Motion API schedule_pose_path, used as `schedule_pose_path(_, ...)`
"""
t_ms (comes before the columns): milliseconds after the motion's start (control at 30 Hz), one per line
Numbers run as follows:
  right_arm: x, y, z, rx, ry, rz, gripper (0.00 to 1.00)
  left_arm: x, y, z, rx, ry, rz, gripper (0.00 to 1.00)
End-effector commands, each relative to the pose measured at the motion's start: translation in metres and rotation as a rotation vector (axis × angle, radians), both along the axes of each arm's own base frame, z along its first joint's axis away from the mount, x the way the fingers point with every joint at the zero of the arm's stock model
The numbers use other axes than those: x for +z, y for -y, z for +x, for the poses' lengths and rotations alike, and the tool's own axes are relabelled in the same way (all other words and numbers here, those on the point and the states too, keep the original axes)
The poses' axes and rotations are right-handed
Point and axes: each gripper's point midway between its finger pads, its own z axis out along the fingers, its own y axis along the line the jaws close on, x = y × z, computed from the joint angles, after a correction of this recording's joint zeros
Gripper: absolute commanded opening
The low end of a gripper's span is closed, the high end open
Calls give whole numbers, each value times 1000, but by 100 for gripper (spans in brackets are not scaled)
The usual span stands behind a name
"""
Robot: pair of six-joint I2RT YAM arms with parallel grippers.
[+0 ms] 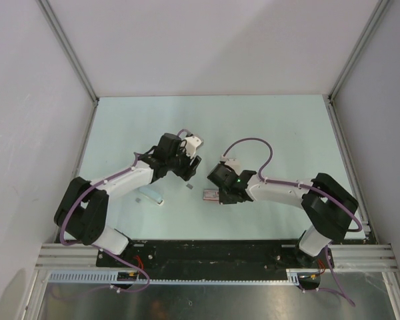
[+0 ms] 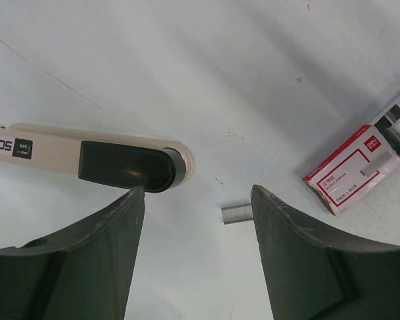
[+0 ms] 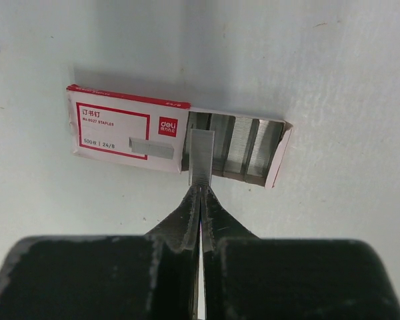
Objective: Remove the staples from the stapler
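Top: stapler [image 1: 150, 197] lies by our left arm, staple box [image 1: 210, 195] at the right gripper [image 1: 219, 193].
Left wrist: left gripper [image 2: 197, 193] wide open, empty, straddling a loose staple strip [image 2: 237, 214].
Right wrist: jaws pinched on a second strip [image 3: 201, 157] over the box's open tray [image 3: 253, 150], rows [image 3: 239, 143] inside.
Probably boxing unloaded staples; next: lower, release.

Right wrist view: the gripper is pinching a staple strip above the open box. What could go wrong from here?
1. The right gripper holds the strip only by its near end, so it could tilt, slip or snap on release.
2. The open box looks nearly full of rows, so the strip may land crosswise or on the edge.
3. A second strip lies loose below the open left gripper; lowering that arm might knock it away.
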Motion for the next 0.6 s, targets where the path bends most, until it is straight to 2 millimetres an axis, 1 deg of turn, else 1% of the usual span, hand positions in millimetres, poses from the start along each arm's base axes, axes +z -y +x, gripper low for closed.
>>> schedule_pose_path(0, -2, -3, 6, 2, 8, 11, 0, 16, 0, -1, -33, 61, -3, 70)
schedule_pose_path(267, 0, -3, 11, -1, 14, 25, 0, 16, 0, -1, -33, 63, -5, 70)
schedule_pose_path(567, 12, -5, 16, 0, 41, 58, 0, 14, 0, -2, -33, 56, -5, 70)
